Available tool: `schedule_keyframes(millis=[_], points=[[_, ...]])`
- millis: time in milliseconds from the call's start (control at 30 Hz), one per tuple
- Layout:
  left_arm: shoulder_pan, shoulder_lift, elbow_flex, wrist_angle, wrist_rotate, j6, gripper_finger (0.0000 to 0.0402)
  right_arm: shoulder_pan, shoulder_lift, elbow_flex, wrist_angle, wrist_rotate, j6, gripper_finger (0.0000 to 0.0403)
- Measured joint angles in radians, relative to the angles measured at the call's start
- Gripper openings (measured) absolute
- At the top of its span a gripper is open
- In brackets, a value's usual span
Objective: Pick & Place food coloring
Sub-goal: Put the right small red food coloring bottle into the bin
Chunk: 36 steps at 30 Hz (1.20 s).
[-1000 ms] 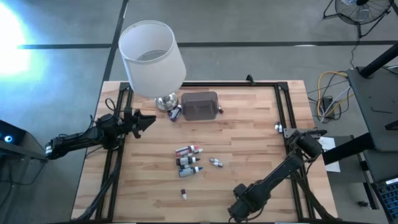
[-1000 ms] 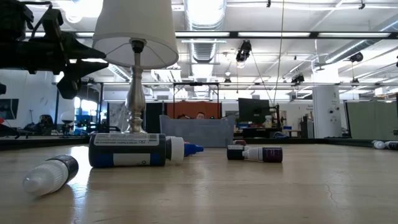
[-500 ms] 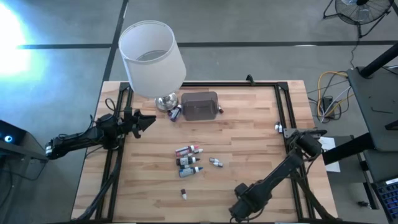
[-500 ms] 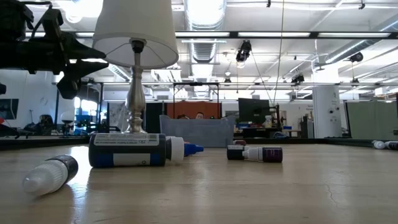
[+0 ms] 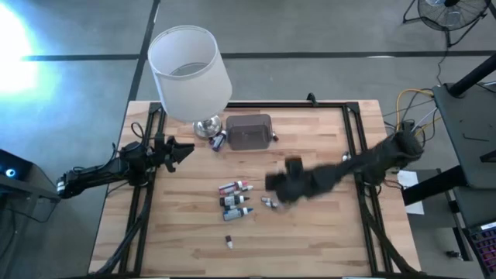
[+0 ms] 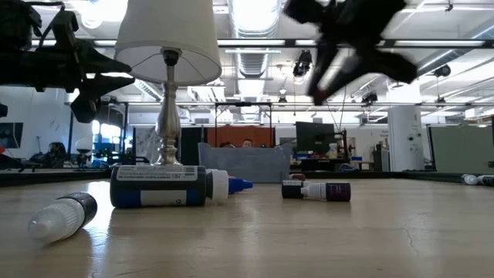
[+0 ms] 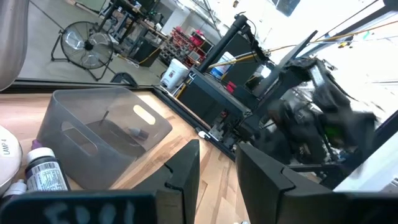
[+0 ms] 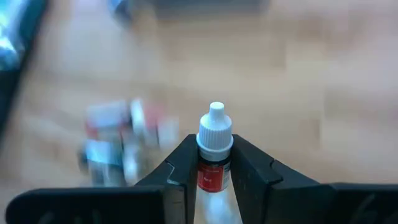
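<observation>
Several small food coloring bottles [image 5: 235,200] lie on their sides mid-table, with one more [image 5: 229,241] nearer the front and one [image 5: 219,141] by the lamp base. My right gripper [image 5: 279,186] hovers blurred over the table's middle, high above the wood [image 6: 347,46], shut on a white-capped, red-labelled bottle [image 8: 214,155]. My left gripper [image 5: 186,149] waits at the left, above the table. Its fingers [image 7: 217,162] stand a little apart with nothing between them. My right gripper pinches the bottle's body just below the white cap [image 8: 210,174] between its two fingers, one on each side. The bottle lies along the fingers, its cap [image 8: 215,132] sticking out past the tips. It is lifted clear of the table.
A white-shaded lamp [image 5: 188,74] stands at the far left on a chrome base [image 5: 207,126]. Beside it sits a translucent grey box [image 5: 249,132]. Black rails [image 5: 358,147] run along the table's left and right sides. Bare wood lies near the front.
My right arm has swung fast from the near right corner up toward the table's middle, and now reaches in from the right edge over the lying bottles. The bottles on the table have stayed put.
</observation>
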Motion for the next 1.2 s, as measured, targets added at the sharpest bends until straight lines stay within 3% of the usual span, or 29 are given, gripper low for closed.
schedule_keyframes(millis=[200, 400, 567, 967, 1100, 1200], points=[[0.0, 0.0, 0.0, 0.0, 0.0, 0.0, 0.0085, -0.311, -0.058, -0.095, 0.453, -0.128, -0.496, 0.0067], [0.0, 0.0, 0.0, 0.0, 0.0, 0.0, 0.0085, -0.488, 0.029, -0.055, 0.536, -0.196, -0.746, 0.0066], [0.0, 0.0, 0.0, 0.0, 0.0, 0.0, 0.0085, -0.527, 0.138, 0.029, 0.529, -0.221, -0.897, 0.007], [0.0, 0.0, 0.0, 0.0, 0.0, 0.0, 0.0085, -0.535, 0.358, 0.145, 0.529, -0.225, -0.971, 0.0072], [0.0, 0.0, 0.0, 0.0, 0.0, 0.0, 0.0085, -0.546, 0.408, 0.187, 0.601, -0.232, -1.068, 0.0072], [0.0, 0.0, 0.0, 0.0, 0.0, 0.0, 0.0085, -0.563, 0.434, 0.217, 0.687, -0.315, -1.177, 0.0072]])
